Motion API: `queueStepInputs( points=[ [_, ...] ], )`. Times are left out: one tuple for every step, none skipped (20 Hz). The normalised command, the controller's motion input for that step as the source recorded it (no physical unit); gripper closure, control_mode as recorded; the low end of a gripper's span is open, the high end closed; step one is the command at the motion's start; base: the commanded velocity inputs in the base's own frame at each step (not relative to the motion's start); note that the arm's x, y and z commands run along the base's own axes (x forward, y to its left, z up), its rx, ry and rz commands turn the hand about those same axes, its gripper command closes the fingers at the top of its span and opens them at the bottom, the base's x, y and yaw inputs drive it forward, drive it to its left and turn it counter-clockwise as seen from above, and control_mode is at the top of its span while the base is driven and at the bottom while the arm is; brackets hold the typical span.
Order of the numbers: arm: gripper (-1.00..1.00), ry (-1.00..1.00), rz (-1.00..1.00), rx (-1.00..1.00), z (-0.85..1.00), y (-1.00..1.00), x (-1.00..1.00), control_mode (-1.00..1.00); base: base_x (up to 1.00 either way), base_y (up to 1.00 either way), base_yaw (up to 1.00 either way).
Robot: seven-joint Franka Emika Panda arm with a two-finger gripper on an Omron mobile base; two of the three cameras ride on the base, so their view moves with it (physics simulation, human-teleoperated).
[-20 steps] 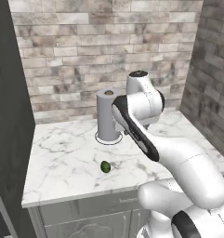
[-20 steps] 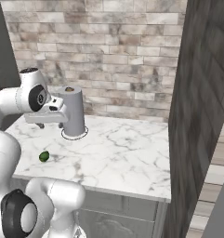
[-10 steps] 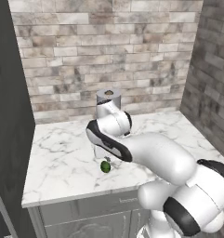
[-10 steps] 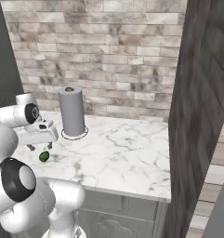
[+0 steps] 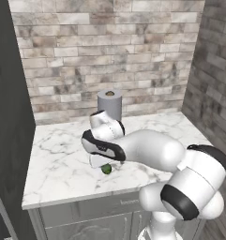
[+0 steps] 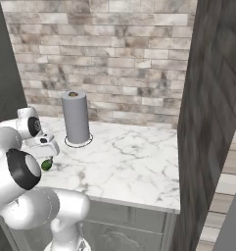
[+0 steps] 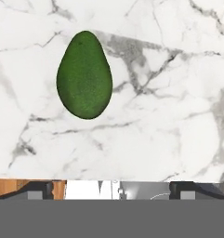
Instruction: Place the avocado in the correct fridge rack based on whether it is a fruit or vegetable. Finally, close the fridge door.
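On white marble counter (image 5: 58, 164), avocado (image 7: 84, 75) lying free, tool (image 5: 101, 163) spread wide above, brick wall (image 5: 105, 51) behind

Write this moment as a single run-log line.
phase: reaching | gripper: open, above avocado | avocado: lying on marble counter, ungrasped | paper towel roll: upright behind

Rendered kitchen, white marble counter (image 5: 63, 159), grey stone-brick backsplash (image 5: 105, 56), paper-towel roll (image 6: 76, 117), cabinet fronts (image 5: 86, 218)
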Motion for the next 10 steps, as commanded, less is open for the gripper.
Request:
queueStepInputs(
  points=[
    [-1.0,0.0,0.0,0.0,-0.11,0.2,0.14,-1.0,0.0,0.0,0.0],
    [-1.0,0.0,0.0,0.0,-0.18,0.12,0.24,-1.0,0.0,0.0,0.0],
    [-1.0,0.0,0.0,0.0,-0.16,0.08,0.24,-1.0,0.0,0.0,0.0],
    [-1.0,0.0,0.0,0.0,-0.19,0.07,0.24,-1.0,0.0,0.0,0.0],
    [-1.0,0.0,0.0,0.0,-0.21,0.06,0.29,-1.0,0.0,0.0,0.0],
    [-1.0,0.0,0.0,0.0,-0.21,0.04,0.3,-1.0,0.0,0.0,0.0],
    [-1.0,0.0,0.0,0.0,-0.21,0.02,0.29,-1.0,0.0,0.0,0.0],
    [-1.0,0.0,0.0,0.0,-0.21,0.0,0.3,-1.0,0.0,0.0,0.0],
    [-1.0,0.0,0.0,0.0,-0.19,0.01,0.28,-1.0,0.0,0.0,0.0],
    [-1.0,0.0,0.0,0.0,-0.19,0.04,0.29,-1.0,0.0,0.0,0.0]
  ],
)
